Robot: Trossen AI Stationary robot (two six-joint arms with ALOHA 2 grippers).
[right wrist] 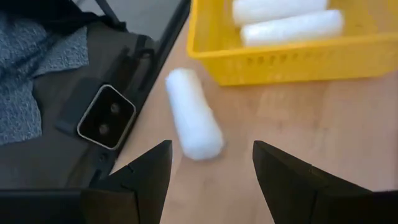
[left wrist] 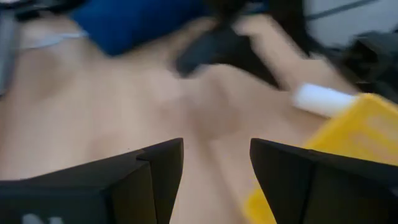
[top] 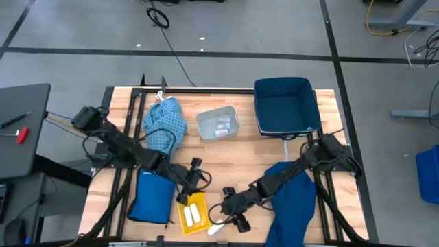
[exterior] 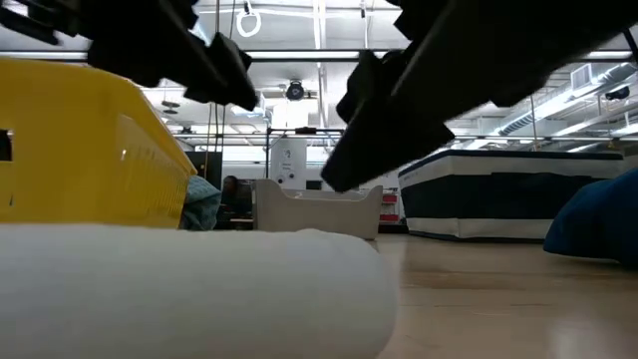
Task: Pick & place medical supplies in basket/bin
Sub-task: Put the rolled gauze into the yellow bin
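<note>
A loose white roll (right wrist: 194, 121) lies on its side on the table just outside the yellow basket (right wrist: 280, 59), which holds two more white rolls (right wrist: 292, 25). My right gripper (right wrist: 211, 168) is open and hovers just short of the loose roll (top: 215, 231), touching nothing. My left gripper (left wrist: 216, 168) is open above bare table beside the basket (top: 192, 214). The navy cloth (top: 291, 199) lies under the right arm. The light blue patterned cloth (top: 164, 123) lies at the far left. Small vials sit in the pale bin (top: 218, 123).
A navy bin (top: 285, 106) stands at the table's far right. A flat bright blue pouch (top: 151, 195) lies left of the yellow basket. The two grippers are close together near the table's near edge. A black frame runs along the near edge (right wrist: 93, 124).
</note>
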